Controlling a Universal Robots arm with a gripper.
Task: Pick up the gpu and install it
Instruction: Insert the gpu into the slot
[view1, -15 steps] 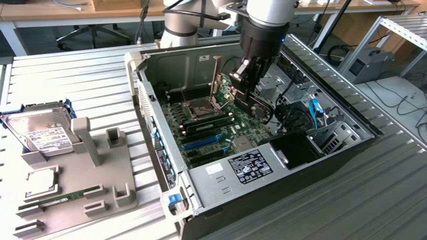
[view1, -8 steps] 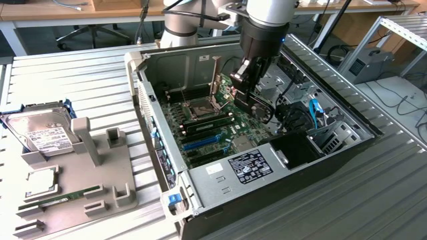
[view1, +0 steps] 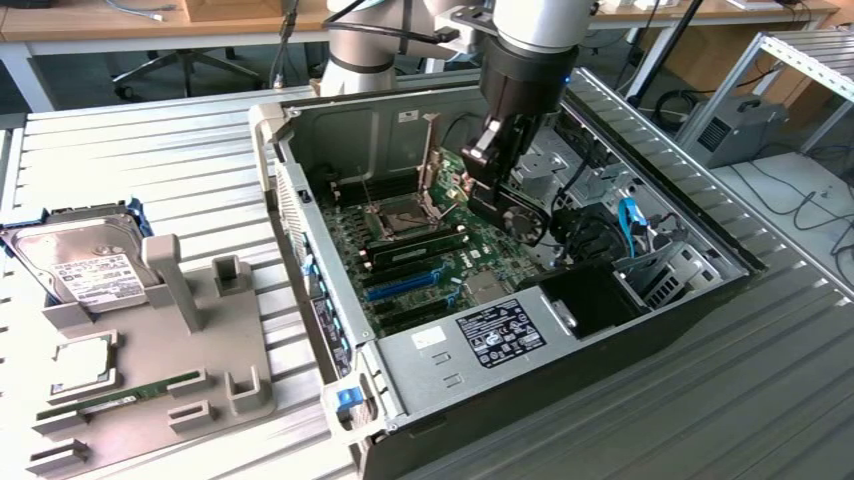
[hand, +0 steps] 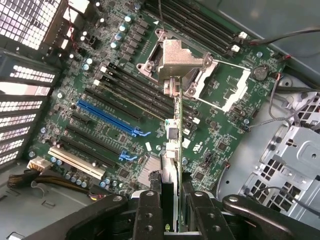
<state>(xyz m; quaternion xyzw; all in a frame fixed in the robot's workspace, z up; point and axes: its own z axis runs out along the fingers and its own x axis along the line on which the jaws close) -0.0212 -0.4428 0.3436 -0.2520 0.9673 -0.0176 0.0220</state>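
I read one end effector (hand: 172, 202) pinching one gpu (hand: 172, 150): a thin, flat, dark card with one silver metal bracket (hand: 180, 62), held edge-on above the green motherboard (hand: 220, 130), beside its one blue slot (hand: 107, 117).

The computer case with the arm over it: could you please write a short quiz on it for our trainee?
1. True or false: the end effector holds the graphics card above the motherboard inside the open case.
2. What lies on the grey tray outside the case? A) a memory stick B) a screwdriver C) a fan
3. Fill in: the one brightly coloured slot on the motherboard is ___.
Key: 1 true; 2 A; 3 blue.
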